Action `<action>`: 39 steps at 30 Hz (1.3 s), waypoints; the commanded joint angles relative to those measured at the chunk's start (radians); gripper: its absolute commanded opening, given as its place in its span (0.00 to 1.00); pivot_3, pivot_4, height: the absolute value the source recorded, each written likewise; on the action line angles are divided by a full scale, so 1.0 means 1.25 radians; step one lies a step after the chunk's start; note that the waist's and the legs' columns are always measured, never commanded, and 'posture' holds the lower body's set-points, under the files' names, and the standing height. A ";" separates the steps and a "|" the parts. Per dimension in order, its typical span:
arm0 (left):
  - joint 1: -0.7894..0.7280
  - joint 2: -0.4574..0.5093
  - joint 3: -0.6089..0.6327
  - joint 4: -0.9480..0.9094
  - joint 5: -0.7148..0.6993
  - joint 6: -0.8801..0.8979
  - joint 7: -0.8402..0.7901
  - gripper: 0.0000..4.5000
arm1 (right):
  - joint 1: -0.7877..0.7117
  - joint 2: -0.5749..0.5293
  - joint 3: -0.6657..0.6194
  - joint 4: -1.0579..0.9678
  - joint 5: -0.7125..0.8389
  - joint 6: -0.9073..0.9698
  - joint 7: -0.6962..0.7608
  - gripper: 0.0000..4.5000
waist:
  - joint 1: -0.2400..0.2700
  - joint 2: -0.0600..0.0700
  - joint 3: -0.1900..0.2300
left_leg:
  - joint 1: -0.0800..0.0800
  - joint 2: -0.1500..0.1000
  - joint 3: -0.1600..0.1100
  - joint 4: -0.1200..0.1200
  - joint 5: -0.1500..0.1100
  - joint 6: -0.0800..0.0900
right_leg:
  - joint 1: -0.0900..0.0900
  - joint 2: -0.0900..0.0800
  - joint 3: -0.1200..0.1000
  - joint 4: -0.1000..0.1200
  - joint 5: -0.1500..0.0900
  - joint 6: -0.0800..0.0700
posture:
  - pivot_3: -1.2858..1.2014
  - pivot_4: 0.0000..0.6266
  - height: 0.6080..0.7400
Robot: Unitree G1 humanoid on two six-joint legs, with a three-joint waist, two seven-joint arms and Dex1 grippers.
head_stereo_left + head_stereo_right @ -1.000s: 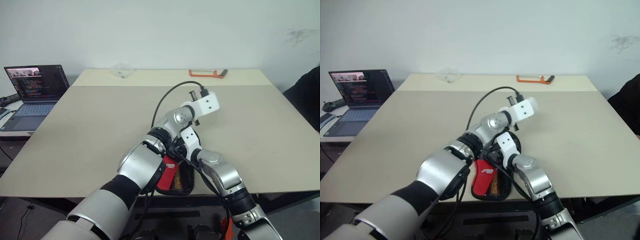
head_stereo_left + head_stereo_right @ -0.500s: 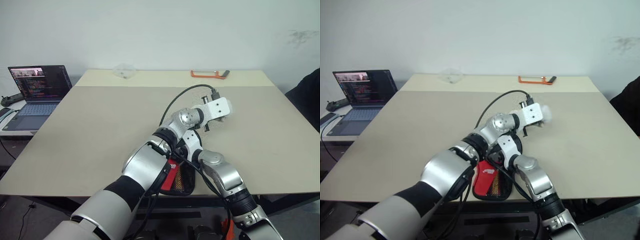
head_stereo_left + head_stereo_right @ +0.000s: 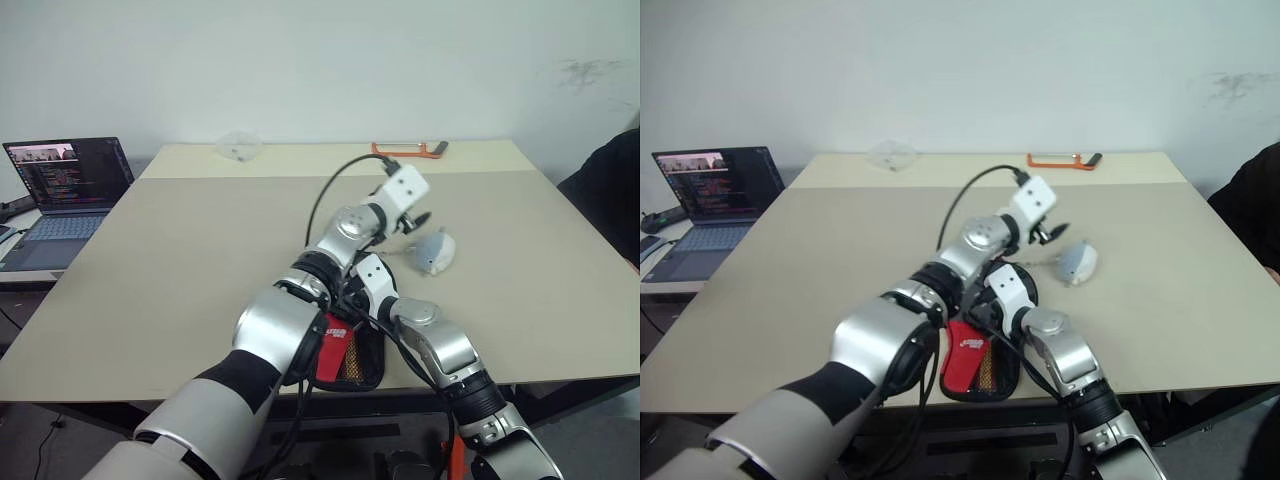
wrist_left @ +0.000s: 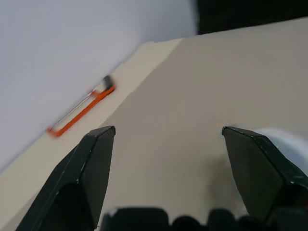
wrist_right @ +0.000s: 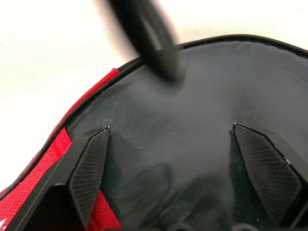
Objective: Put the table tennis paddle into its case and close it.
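Soft black fabric paddle-shaped case (image 3: 978,365), red panel: we judge light, floppy; grip zipper rim. Left gripper (image 4: 168,159) spread, empty. Right gripper (image 5: 171,159) spread above case.

The table (image 3: 180,260) lies bare across its middle and the robot's left, open ground for a pass. The case (image 3: 975,365) sits at the near edge, crowded by both arms crossing above it. Just beside the left pincer (image 3: 412,222), whose fingers stand spread, a small pale grey object (image 3: 434,250) rests on the surface. An orange tool (image 3: 408,150) and a clear wrapper (image 3: 238,146) lie along the far edge, well apart. The right pincer (image 5: 178,159) gapes over the case's black fabric.
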 commanded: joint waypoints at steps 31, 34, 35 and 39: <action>0.481 0.223 -0.050 -0.535 -0.217 0.090 -0.521 0.86 | -0.023 -0.261 -0.364 -0.492 0.325 0.461 0.029 1.00 | 0.015 0.001 0.001 | -0.027 -0.001 -0.001 0.001 0.000 0.000 | -0.027 -0.001 0.001 0.001 0.003 -0.006 | 0.52 0.24 1.00; 0.482 0.206 -0.064 -0.513 -0.213 0.079 -0.505 0.86 | -0.040 -0.275 -0.369 -0.438 0.287 0.412 -0.010 1.00 | 0.018 0.001 0.001 | -0.027 -0.001 -0.001 0.001 0.000 0.000 | -0.026 -0.001 0.001 0.002 0.003 -0.006 | 0.52 0.24 1.00; 0.482 0.199 -0.066 -0.507 -0.216 0.081 -0.504 0.86 | -0.046 -0.274 -0.363 -0.402 0.266 0.387 -0.031 1.00 | 0.018 0.001 0.001 | -0.026 -0.001 -0.001 0.001 0.000 0.000 | -0.025 -0.001 0.001 0.002 0.003 -0.006 | 0.52 0.24 1.00; 0.487 0.188 -0.074 -0.496 -0.217 0.083 -0.503 0.86 | -0.065 -0.254 -0.336 -0.268 0.210 0.293 -0.084 1.00 | 0.018 0.001 0.001 | -0.025 -0.001 0.001 0.001 0.000 0.000 | -0.026 -0.001 0.003 0.002 0.003 -0.006 | 0.52 0.24 1.00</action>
